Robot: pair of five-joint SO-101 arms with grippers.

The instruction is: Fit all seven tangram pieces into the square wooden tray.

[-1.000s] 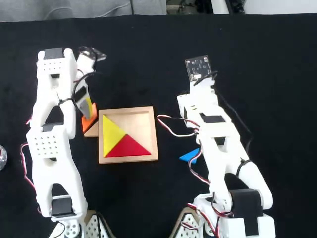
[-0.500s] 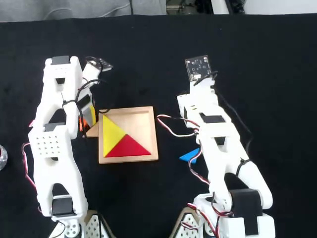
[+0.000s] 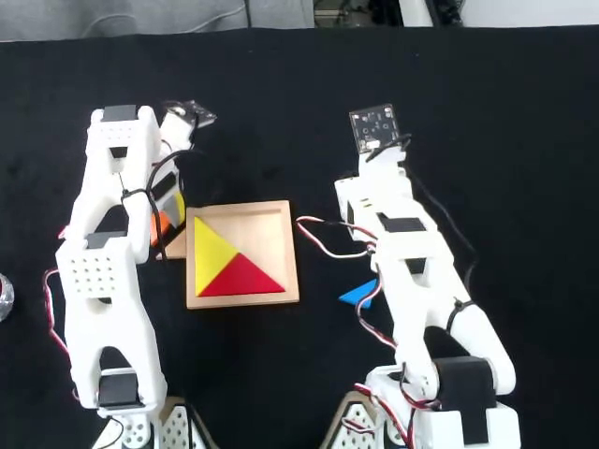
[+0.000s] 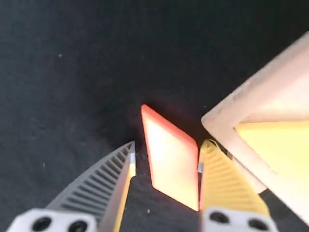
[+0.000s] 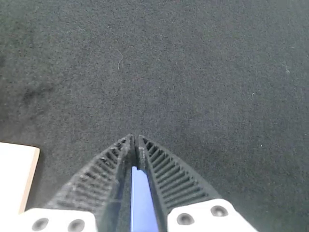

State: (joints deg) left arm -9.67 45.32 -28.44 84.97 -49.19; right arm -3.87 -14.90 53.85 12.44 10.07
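Square wooden tray lies flat on the black desk, between the two arms. Inside it, a yellow triangle fills the left part and a red triangle fills the near part. The two meet along one edge, and the rest of the tray floor is bare wood.

Left hand: fingers spread, just outside the tray's far left corner. The orange piece, a parallelogram, sits between the fingers. It is against the yellow-faced finger on the tray side and stands clear of the other finger. Whether it rests flat on the desk or is tipped up cannot be told.

A tan flat piece lies against the outside of the tray's left rim, partly under the left arm.

Right hand: fingers pressed together with nothing between the tips, over bare desk to the right of the tray.

A blue piece lies on the desk beside the right arm, well apart from the tray's right rim and partly covered by the arm.
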